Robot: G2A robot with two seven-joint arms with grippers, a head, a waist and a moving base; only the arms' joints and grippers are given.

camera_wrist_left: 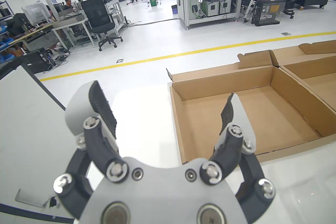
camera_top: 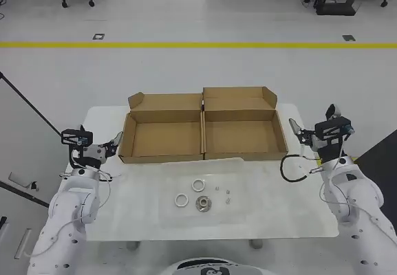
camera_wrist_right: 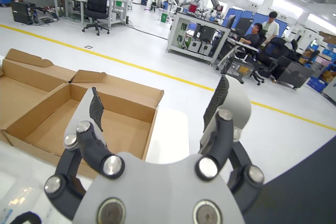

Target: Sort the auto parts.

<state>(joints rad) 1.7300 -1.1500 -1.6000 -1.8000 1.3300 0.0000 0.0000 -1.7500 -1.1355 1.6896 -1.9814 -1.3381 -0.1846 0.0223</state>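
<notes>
Looking down in the top view, you will find the auto parts [camera_top: 203,203] in the lower middle of the frame, lying loose on a clear plastic sheet [camera_top: 150,189] spread over the white counter [camera_top: 287,213]. One white ring [camera_top: 198,184] sits above and to the right of a second white ring [camera_top: 181,201]. A grey metal gear-like part [camera_top: 203,203] lies just beside that second ring, on its right. A few tiny pieces [camera_top: 227,201] are scattered further right, too small for you to identify.

Above the parts, across the centre of the frame, two open cardboard boxes stand side by side, walls touching: the left box [camera_top: 162,141] and the right box [camera_top: 245,137].

Your left claw [camera_top: 112,146] hangs at the left of the frame, just beside the left box's outer wall. In its wrist view the claw [camera_wrist_left: 162,91] has its jaws spread wide, with that box [camera_wrist_left: 249,114] ahead. Your right claw [camera_top: 298,132] hangs at the right of the frame, near the right box's outer wall. Its wrist view shows it [camera_wrist_right: 158,83] equally wide, beside that box [camera_wrist_right: 123,117].
</notes>
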